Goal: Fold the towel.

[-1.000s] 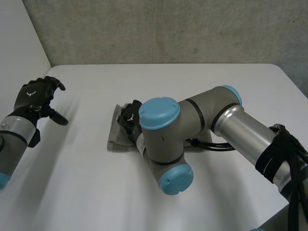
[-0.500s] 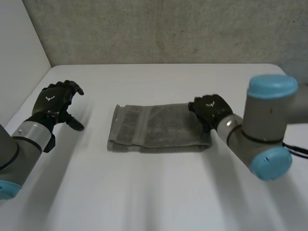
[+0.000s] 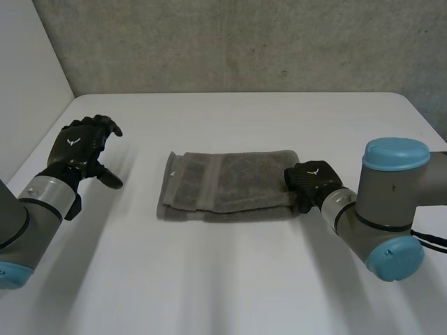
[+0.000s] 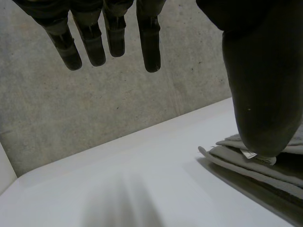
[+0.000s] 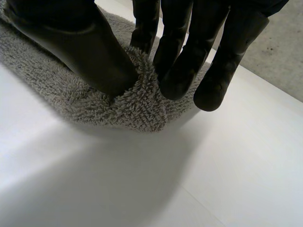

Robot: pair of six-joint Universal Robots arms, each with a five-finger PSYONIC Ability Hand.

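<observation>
A grey towel, folded into a long strip, lies across the middle of the white table. My right hand is at the strip's right end, and in the right wrist view its thumb and fingers pinch a ridge of the towel between them. My left hand hovers above the table well to the left of the towel, fingers straight and spread, holding nothing. The towel's left end lies past the left hand's thumb in the left wrist view.
A grey concrete wall runs behind the table's far edge. A white panel stands at the far left. My right arm's elbow sits low over the table to the right of the towel.
My right arm swung from over the towel's left end to its right end, uncovering the towel, and the right hand closed on that end. The left hand drifted slightly rightward.
</observation>
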